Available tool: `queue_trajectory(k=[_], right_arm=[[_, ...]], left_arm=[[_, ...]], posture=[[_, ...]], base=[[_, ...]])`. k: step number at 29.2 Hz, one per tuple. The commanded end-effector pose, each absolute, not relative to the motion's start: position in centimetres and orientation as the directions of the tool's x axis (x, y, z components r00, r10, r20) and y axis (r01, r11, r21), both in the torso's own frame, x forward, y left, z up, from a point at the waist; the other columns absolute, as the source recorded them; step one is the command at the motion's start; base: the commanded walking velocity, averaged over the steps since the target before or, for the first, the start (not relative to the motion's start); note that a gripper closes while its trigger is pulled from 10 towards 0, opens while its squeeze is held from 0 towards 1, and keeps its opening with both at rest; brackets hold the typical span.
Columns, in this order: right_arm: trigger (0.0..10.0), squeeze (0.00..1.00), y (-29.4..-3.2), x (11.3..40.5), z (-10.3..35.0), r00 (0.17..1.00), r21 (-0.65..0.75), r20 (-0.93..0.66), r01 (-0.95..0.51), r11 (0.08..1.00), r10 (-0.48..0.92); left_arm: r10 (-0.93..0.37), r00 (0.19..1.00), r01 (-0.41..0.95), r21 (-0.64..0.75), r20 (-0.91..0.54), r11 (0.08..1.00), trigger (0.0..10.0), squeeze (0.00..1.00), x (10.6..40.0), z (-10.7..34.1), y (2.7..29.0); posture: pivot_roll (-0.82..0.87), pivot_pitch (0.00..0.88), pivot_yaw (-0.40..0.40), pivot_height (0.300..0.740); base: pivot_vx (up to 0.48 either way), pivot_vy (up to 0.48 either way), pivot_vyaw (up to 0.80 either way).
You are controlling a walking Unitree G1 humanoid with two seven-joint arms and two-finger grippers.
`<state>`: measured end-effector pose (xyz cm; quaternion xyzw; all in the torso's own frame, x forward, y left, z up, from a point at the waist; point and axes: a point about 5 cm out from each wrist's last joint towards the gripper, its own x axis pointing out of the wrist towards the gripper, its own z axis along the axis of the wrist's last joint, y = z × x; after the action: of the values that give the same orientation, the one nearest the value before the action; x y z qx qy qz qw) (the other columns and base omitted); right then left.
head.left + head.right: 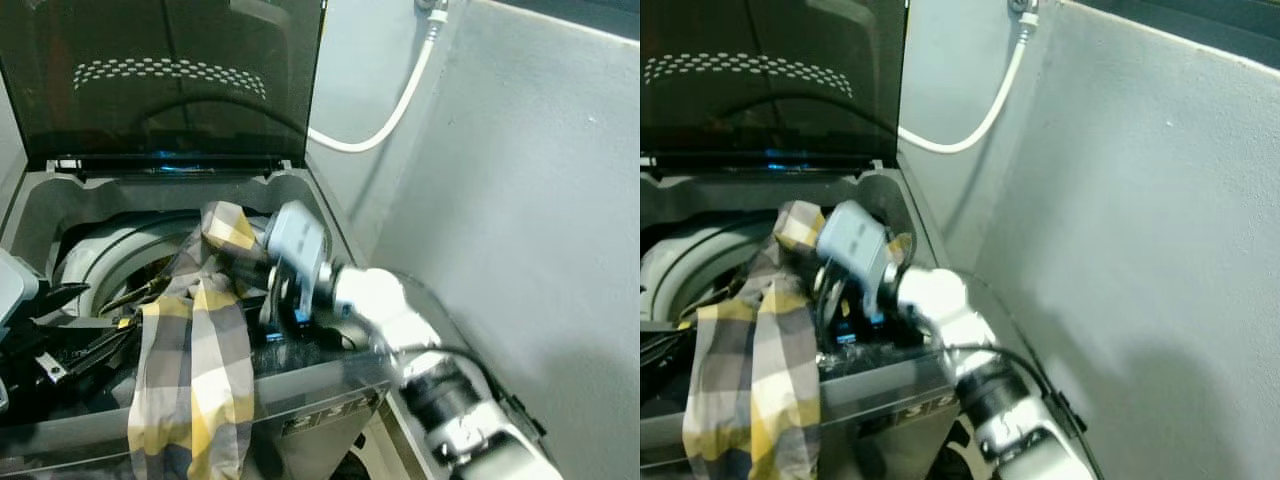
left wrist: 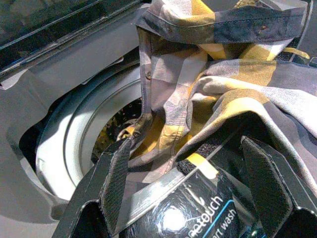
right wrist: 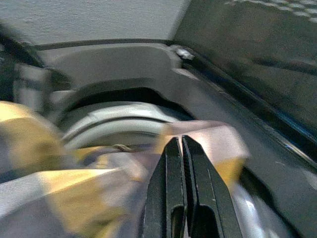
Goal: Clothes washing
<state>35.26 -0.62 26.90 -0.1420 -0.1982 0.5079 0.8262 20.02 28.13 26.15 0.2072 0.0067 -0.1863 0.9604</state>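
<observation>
Grey wall, white hose — open washer

Shirt cut off at the bottom edge, blurry by the right claw; drum half covered.

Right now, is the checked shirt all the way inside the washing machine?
No. The checked shirt hangs half out over the washing machine's front edge, while the right pincer, shut, holds nothing in front of its upper part.
</observation>
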Motion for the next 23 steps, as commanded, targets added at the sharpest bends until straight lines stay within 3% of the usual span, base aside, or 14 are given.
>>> queue_trajectory(k=[1,4,7,8,9,10,13,20,23], right_arm=[[0.0,0.00,-1.1,35.7,26.8,0.437,-0.412,0.188,-0.778,0.474,0.880],[0.0,0.00,-1.8,36.3,27.4,0.472,-0.399,0.208,-0.758,0.515,0.857],[0.0,0.00,-4.0,37.2,29.2,0.558,-0.324,0.295,-0.706,0.630,0.776],[0.0,0.00,-4.0,37.2,29.2,0.558,-0.324,0.295,-0.706,0.630,0.776],[0.5,0.00,-4.7,37.5,29.7,0.587,-0.286,0.327,-0.685,0.670,0.740],[10.0,0.00,-5.5,37.7,30.3,0.622,-0.230,0.368,-0.659,0.716,0.691],[10.0,0.00,-8.1,38.5,31.1,0.734,-0.006,0.446,-0.569,0.822,0.512],[10.0,0.00,-9.3,38.2,30.6,0.777,0.061,0.468,-0.504,0.861,0.422],[10.0,0.00,-9.5,37.6,29.9,0.788,0.079,0.457,-0.497,0.864,0.411]], left_arm=[[-0.379,0.922,0.380,0.399,-0.084,0.835,10.0,0.00,20.0,26.1,27.6],[-0.386,0.920,0.382,0.393,-0.072,0.837,10.0,0.00,20.1,26.1,27.4],[-0.395,0.919,0.364,0.365,0.012,0.857,10.0,0.00,21.5,26.2,25.3],[-0.395,0.919,0.364,0.365,0.012,0.857,10.0,0.00,21.5,26.2,25.3],[-0.390,0.920,0.352,0.356,0.041,0.866,10.0,0.00,22.1,26.4,24.6],[-0.380,0.921,0.331,0.349,0.083,0.877,10.0,0.00,23.0,27.0,23.8],[-0.296,0.920,0.215,0.301,0.257,0.929,10.0,0.00,26.1,30.0,22.0],[-0.188,0.935,0.133,0.195,0.299,0.972,10.0,0.00,29.1,31.8,20.5],[-0.243,0.906,0.166,0.239,0.346,0.957,10.0,0.00,30.3,32.8,18.6]], posture=[[0.08,0.036,-0.115,0.740],[0.08,0.031,-0.114,0.740],[0.09,0.027,-0.118,0.740],[0.09,0.027,-0.118,0.740],[0.09,0.027,-0.118,0.740],[0.10,0.026,-0.117,0.740],[0.09,0.021,-0.099,0.740],[0.06,0.011,-0.063,0.740],[0.05,0.009,-0.048,0.740]], base=[[0.000,0.000,0.00],[0.000,0.000,0.00],[0.000,0.000,0.00],[0.000,0.000,0.00],[0.000,0.000,0.00],[0.000,0.000,0.00],[0.000,0.000,0.00],[0.000,0.000,0.00],[0.000,0.000,0.00]])
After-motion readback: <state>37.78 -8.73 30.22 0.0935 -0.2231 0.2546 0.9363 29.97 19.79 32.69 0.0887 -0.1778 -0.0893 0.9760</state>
